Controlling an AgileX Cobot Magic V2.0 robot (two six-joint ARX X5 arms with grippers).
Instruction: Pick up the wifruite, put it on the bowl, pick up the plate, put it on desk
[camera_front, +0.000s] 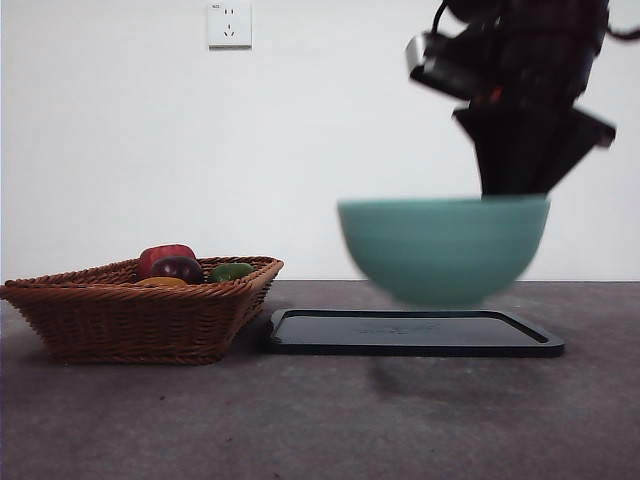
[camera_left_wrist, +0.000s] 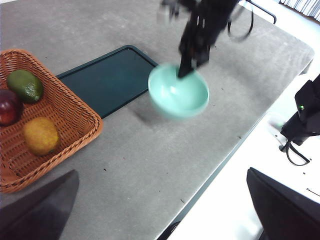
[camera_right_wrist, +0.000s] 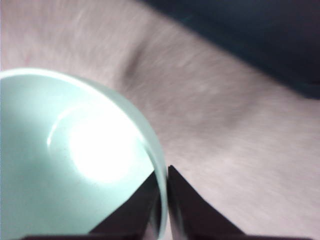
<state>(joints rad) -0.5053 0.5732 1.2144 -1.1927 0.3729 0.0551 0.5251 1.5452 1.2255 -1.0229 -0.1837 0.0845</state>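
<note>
- Right gripper (camera_right_wrist: 164, 200): jaws pinched almost together on the rim of the mint-green bowl (camera_front: 443, 248), one jaw inside the wall, one outside; it descends into the front view from 1 o'clock as a large dark mass (camera_front: 515, 150).
- Bowl: held clear of the surface, blurred, hanging over the desk in front of the flat black tray (camera_front: 415, 332); its shadow falls on the desk (camera_front: 320, 420) just in front of the tray. Interior appears empty in both wrist views (camera_left_wrist: 178, 91).
- Tray: lies flat on the desk, just beside the wicker basket (camera_front: 140, 310), at the basket's 3 o'clock in the front view.
- Basket contents: the wifruite (camera_left_wrist: 41, 135), orange-brown, rests in the basket near a dark red fruit (camera_left_wrist: 9, 106) and a green fruit (camera_left_wrist: 25, 85).
- Left gripper (camera_left_wrist: 160, 210): jaws spread wide with nothing between them, well apart from the basket and bowl.
</note>
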